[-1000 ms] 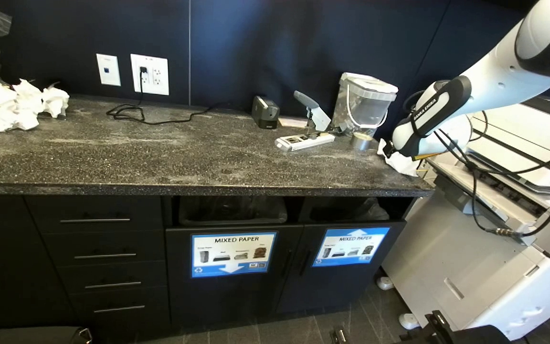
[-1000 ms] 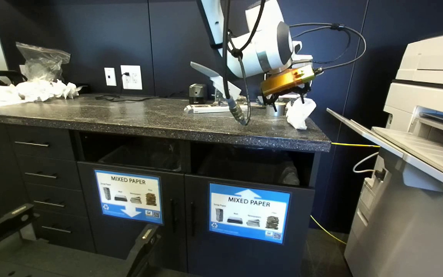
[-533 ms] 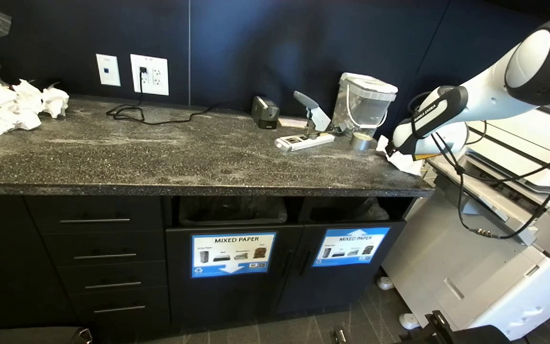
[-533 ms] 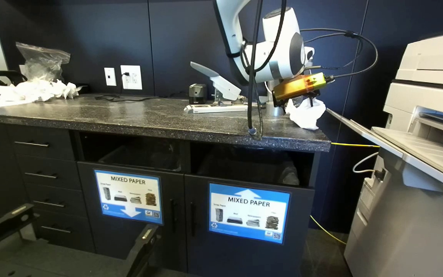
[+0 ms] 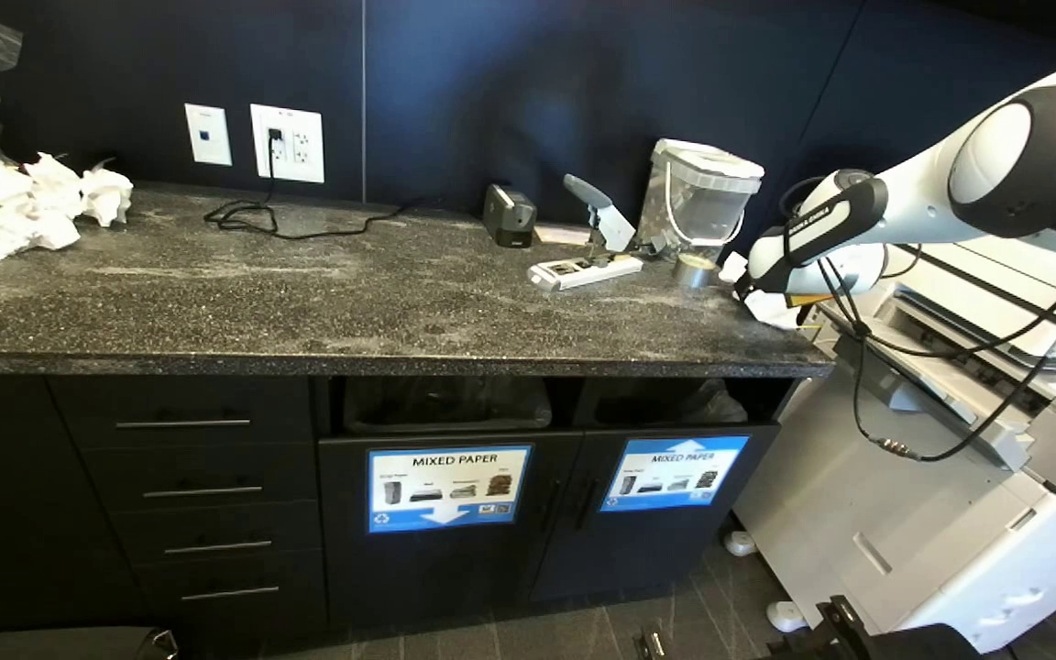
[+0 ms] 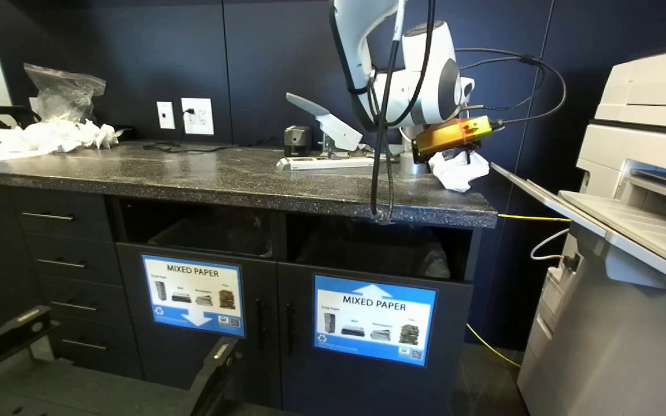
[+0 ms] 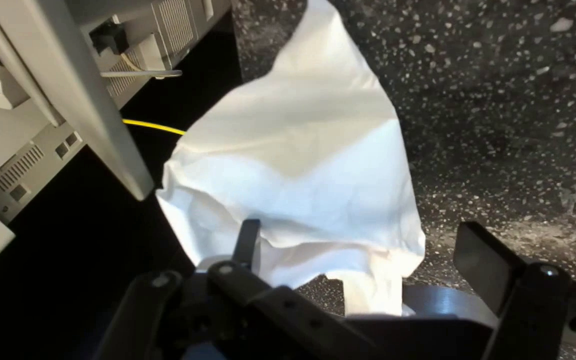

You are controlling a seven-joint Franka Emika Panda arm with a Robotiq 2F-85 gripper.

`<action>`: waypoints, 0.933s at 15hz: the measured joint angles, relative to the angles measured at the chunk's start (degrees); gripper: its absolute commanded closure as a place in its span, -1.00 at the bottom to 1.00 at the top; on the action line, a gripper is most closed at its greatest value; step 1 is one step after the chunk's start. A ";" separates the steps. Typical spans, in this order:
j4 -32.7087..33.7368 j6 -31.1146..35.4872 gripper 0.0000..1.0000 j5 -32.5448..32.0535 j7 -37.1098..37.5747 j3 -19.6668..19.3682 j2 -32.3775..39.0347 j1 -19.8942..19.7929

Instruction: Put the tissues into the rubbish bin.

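Moved since one second ago: the arm [image 6: 403,85] has shifted right and lower in an exterior view; my gripper [image 7: 358,237] has come down with it to the loose tissue [image 7: 293,165], whose outline now spreads farther right.
Gripper state: released; fingers [image 7: 485,265] spread wide across the lower half of the wrist view.
Loose tissue vs gripper: it fills the centre of the wrist view, mostly above the line of the fingertips; its lower part runs into the gap between them.
Finger at lower left: stands across the paper, so some of it lies outside the gap on that side. Contact here: I cannot tell.
Finger at lower right: over the counter [image 7: 508,100], just beside the paper's edge and apart from it.
Loose tissue, wider look: right end of the counter in both exterior views, part of it behind the gripper. From the wrist, its peak reaches the top edge of the frame and its left side shows past the counter's end.
Tissue pile [image 6: 55,136]: upper left in both exterior views, well apart from my gripper; a clear plastic bag [image 6: 67,92] shows just above it.
Rubbish bin [image 6: 370,375]: under the counter, lower middle and slightly right in an exterior view, blue-headed sign [image 6: 374,320] on its door.
Neighbours: grey roll [image 5: 695,272] just left of the loose tissue in an exterior view, lidded tub [image 5: 702,197] above it, stapler [image 5: 618,229] left of both.
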 measured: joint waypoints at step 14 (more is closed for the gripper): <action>7.97 -4.73 -0.36 0.62 -6.60 5.98 6.13 -2.94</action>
